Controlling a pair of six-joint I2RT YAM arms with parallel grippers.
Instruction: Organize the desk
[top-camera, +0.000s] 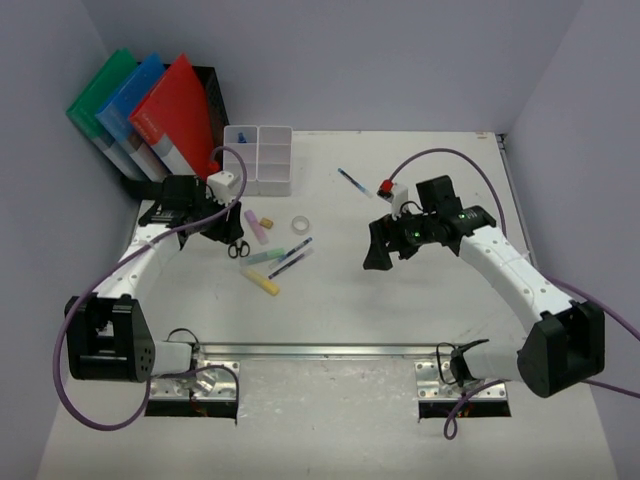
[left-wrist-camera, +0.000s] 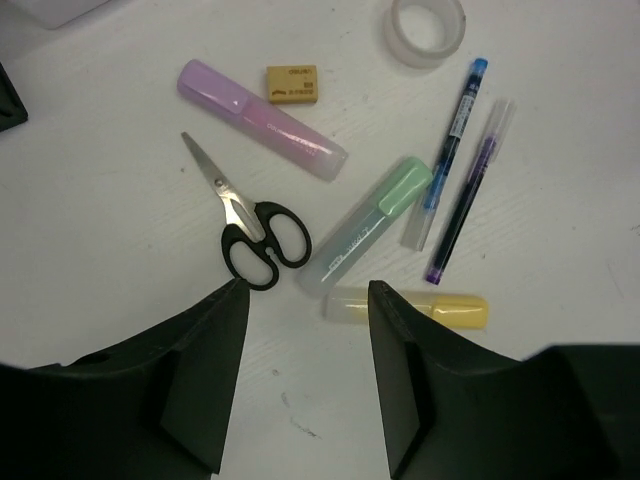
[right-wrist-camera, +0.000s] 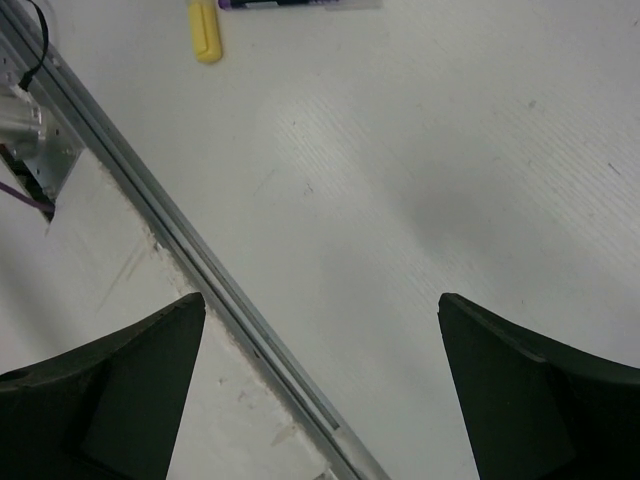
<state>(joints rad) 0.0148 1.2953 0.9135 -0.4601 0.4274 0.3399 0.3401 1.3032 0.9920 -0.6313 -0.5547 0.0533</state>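
The white desk carries a scatter of stationery left of centre: black-handled scissors, a pink highlighter, a tan eraser, a tape roll, a green highlighter, a blue pen, a purple pen and a yellow highlighter. My left gripper hovers just short of the scissors and highlighters, partly open, with nothing between its fingers. My right gripper hangs wide open and empty over bare desk near the silver rail, right of the scatter.
A white compartment tray stands at the back. Left of it, a black file rack holds green, blue and red folders. A lone pen lies behind the right gripper. The rail runs along the near edge.
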